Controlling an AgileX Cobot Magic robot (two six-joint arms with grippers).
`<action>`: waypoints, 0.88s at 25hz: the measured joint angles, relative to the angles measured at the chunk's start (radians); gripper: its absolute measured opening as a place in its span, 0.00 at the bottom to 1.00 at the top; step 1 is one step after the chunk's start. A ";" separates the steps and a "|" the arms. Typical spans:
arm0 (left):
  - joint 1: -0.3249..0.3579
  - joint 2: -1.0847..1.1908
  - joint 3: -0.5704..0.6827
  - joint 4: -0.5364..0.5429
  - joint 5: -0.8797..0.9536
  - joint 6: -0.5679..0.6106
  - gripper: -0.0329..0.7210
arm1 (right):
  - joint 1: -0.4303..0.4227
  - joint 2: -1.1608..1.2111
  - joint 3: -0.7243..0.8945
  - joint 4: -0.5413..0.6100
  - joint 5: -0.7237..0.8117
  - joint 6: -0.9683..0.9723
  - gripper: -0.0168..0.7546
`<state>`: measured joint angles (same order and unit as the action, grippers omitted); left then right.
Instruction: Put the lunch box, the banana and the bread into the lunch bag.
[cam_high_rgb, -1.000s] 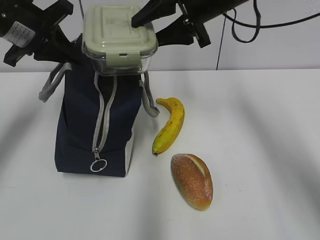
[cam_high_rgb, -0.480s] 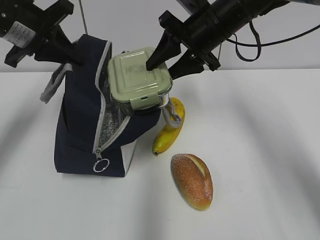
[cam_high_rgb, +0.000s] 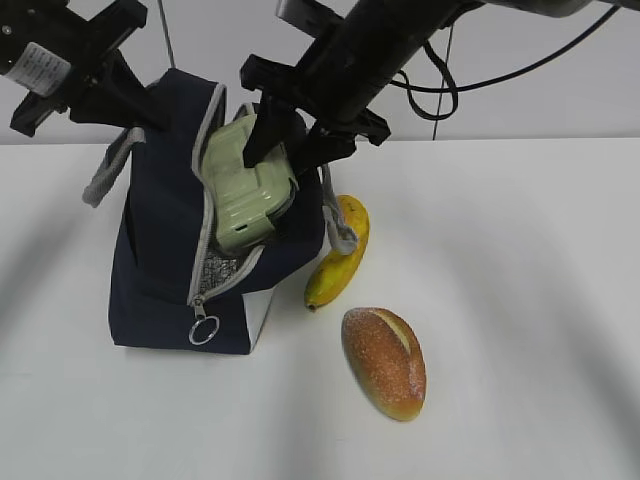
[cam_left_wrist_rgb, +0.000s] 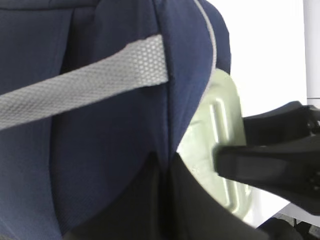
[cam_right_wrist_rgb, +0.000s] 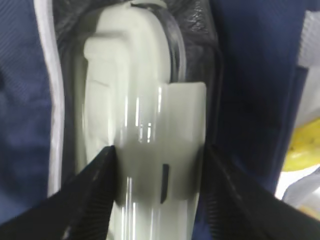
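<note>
Right claw: we found the right claw (cam_high_rgb: 283, 140) clamped on the lunch box (cam_high_rgb: 245, 192) at one narrow edge, as the right wrist view confirmed.
Lunch box: we saw it tipped on edge, its pale green lid facing the viewer, lower part already inside the open mouth of the lunch bag (cam_high_rgb: 165, 260), upper part projecting above the zipper line.
Left claw: we saw the left claw (cam_high_rgb: 125, 97) at the bag's far left top by the grey strap (cam_high_rgb: 103, 172); its jaws were together, seemingly pinching the fabric to hold the mouth open, though the pinch itself was hidden.
Banana: the banana (cam_high_rgb: 338, 256) lay on the bench (cam_high_rgb: 520, 300) just right of the bag, touching the hanging strap loop.
Bread: the bread (cam_high_rgb: 385, 362) lay nearer us, right of the bag, apart from the banana.
Progress: we judged the first of three items partly inserted and not released; banana and bread remained to be packed.
</note>
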<state>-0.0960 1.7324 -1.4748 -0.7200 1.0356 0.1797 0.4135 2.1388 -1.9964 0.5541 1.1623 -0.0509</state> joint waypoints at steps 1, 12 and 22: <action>0.000 0.000 0.000 -0.001 0.000 0.000 0.04 | 0.014 0.009 -0.020 -0.035 -0.002 0.029 0.50; 0.000 0.000 0.000 -0.004 0.002 0.000 0.04 | 0.109 0.129 -0.116 -0.119 -0.092 0.191 0.50; 0.000 0.000 0.000 0.000 -0.001 0.000 0.04 | 0.142 0.195 -0.116 -0.059 -0.213 0.174 0.50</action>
<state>-0.0960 1.7324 -1.4748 -0.7199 1.0346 0.1797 0.5553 2.3338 -2.1123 0.4952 0.9493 0.1228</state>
